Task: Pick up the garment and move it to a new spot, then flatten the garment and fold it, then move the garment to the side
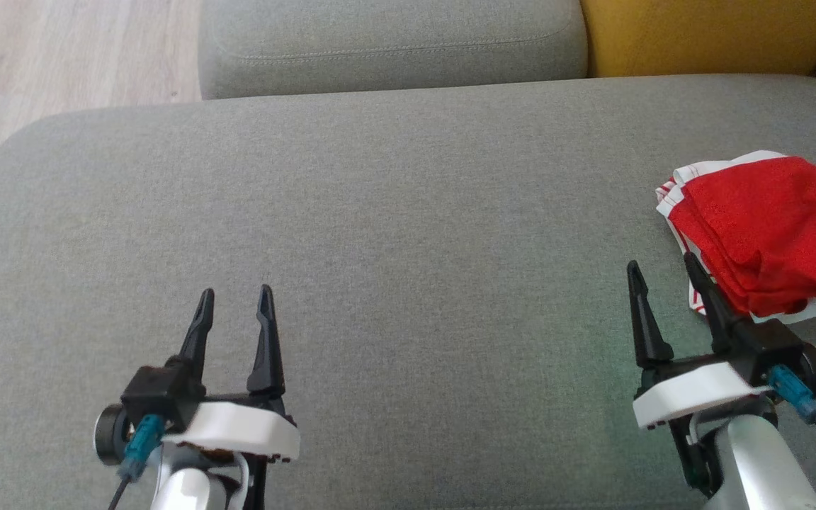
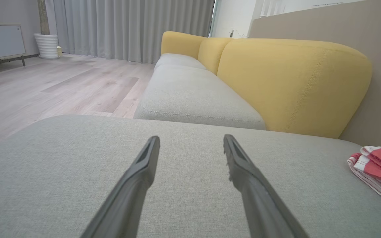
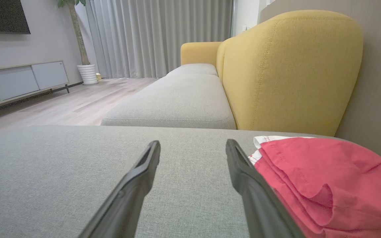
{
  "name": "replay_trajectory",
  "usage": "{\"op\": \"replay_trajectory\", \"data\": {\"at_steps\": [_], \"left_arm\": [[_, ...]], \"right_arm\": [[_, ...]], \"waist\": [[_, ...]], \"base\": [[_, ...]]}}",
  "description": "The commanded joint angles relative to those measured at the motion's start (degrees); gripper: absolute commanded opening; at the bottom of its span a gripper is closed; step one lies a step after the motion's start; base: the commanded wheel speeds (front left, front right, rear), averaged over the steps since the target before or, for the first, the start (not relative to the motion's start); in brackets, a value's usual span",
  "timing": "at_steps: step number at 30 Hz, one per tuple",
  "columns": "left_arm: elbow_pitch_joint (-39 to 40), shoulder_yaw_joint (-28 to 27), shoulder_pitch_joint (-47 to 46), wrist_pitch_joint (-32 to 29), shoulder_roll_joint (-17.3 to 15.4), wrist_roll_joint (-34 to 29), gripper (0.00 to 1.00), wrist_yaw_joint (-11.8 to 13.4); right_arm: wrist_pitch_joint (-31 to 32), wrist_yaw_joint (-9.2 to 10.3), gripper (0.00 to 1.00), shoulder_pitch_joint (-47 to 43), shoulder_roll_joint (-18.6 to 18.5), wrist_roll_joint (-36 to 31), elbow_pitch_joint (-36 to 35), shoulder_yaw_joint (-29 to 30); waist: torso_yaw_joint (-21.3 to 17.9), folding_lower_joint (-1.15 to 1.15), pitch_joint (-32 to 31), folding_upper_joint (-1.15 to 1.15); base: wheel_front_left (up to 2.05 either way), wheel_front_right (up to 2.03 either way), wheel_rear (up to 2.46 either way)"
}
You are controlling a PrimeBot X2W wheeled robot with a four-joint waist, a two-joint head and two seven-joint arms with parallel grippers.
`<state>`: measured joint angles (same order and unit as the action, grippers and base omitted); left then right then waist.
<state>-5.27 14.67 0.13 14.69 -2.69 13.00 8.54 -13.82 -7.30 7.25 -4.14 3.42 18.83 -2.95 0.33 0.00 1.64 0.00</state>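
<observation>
– Both hands stood empty. Left gripper (image 1: 236,290) hung with jaws wide over bare cushion at near left. Right gripper (image 1: 662,261) was equally wide at near right.

– Garment?

– Red fabric garment with white striped trim (image 1: 769,227) lay in a layered bundle at the right of the broad grey woven-fabric seat cushion (image 1: 380,212) and ran off the head view's right edge. Right gripper's outer finger sat just beside its near-left edge. Touching or not, couldn't tell.

– Which step?

– Ambiguous. It fitted a bundle waiting to be picked up, or a folded one already parked at the side. Layers looked stacked but loose, not a crisp fold. I wouldn't call a move on that. If it needed gripping at all, the right arm was nearer, and it'd be a low pinch on soft layers.

– Room?

– Plenty. Middle and left of the cushion lay bare and flat.
Edges:
- Left side rounded off toward the pale wood-plank floor (image 1: 61,49).
- Far side had a seam gap before the second grey seat cushion (image 1: 394,42).
- Mustard-yellow upholstered backrest (image 1: 698,35) closed the far right.
- Cushion's right edge past the garment was out of frame.
</observation>
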Motion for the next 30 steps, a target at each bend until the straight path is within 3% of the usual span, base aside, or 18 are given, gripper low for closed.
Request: {"op": "replay_trajectory", "data": {"at_steps": [1, 15, 30], "left_arm": [[2.39, -1.47, -1.51, 0.31, -0.19, -0.54, 1.00, -0.42], [2.83, -2.72, -1.06, 0.31, -0.19, 1.19, 1.00, -2.48], [3.78, -4.29, -0.31, 0.31, -0.19, 1.11, 1.00, -3.07]], "right_arm": [[-0.93, -0.19, 1.00, 0.94, 0.39, -0.46, -2.28, -1.20], [-1.16, -0.19, 1.00, 0.70, 1.17, 0.36, -3.44, -1.17], [-1.18, -0.19, 1.00, 0.52, 1.25, 3.35, -3.70, -1.84]], "waist": [[-0.08, 0.00, -0.04, 0.00], [-0.30, 0.00, 0.24, 0.00], [-0.80, 0.00, -0.10, 0.00]], "base": [[0.00, 0.00, 0.00], [0.00, 0.00, 0.00], [0.00, 0.00, 0.00]]}}
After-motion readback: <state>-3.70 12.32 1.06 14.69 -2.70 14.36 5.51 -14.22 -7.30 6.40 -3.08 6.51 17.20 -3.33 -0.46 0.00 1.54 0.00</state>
